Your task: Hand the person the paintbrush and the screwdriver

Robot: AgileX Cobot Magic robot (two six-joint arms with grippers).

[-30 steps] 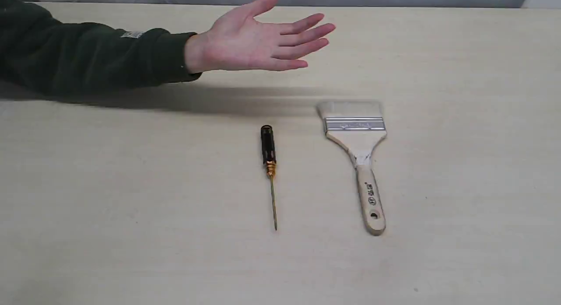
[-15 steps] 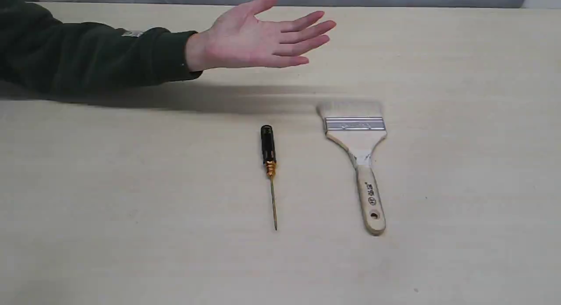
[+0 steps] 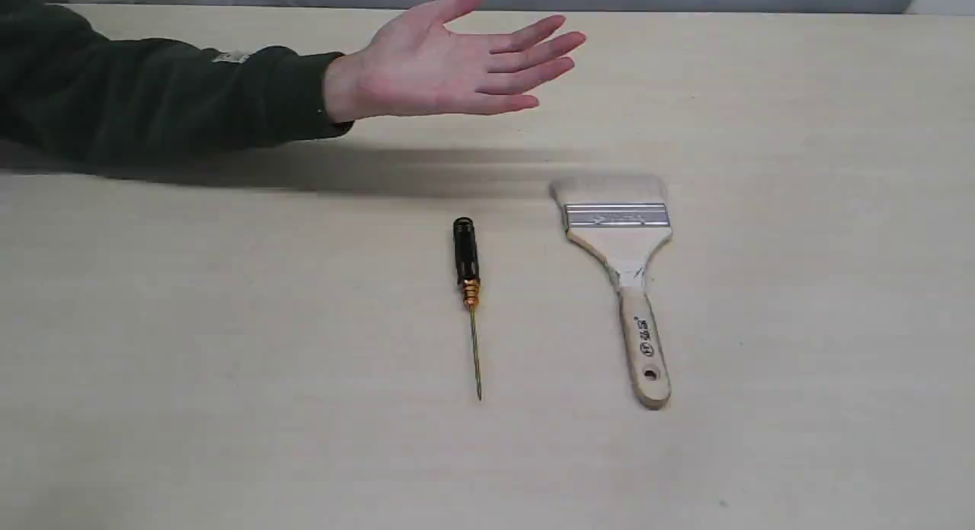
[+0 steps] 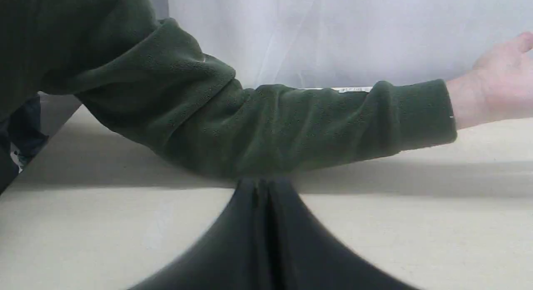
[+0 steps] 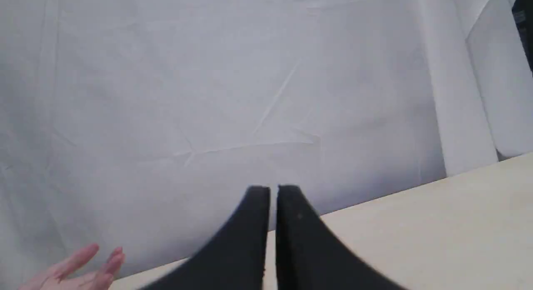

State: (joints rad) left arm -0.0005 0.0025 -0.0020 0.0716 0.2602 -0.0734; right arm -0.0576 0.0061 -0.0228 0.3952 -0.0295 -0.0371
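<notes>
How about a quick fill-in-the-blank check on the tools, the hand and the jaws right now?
1. In the exterior view, the paintbrush lies to the ____ of the screwdriver.
2. The person's hand is open, palm up, holding ____.
3. The left gripper and right gripper both have their jaws ____.

Missing words: right; nothing; shut.

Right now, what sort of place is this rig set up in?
Probably a lab test bench, not a working shop: a pale tabletop, a white sheet backdrop, and only two tools laid out, a black-handled screwdriver and a wide wooden-handled paintbrush.
</notes>
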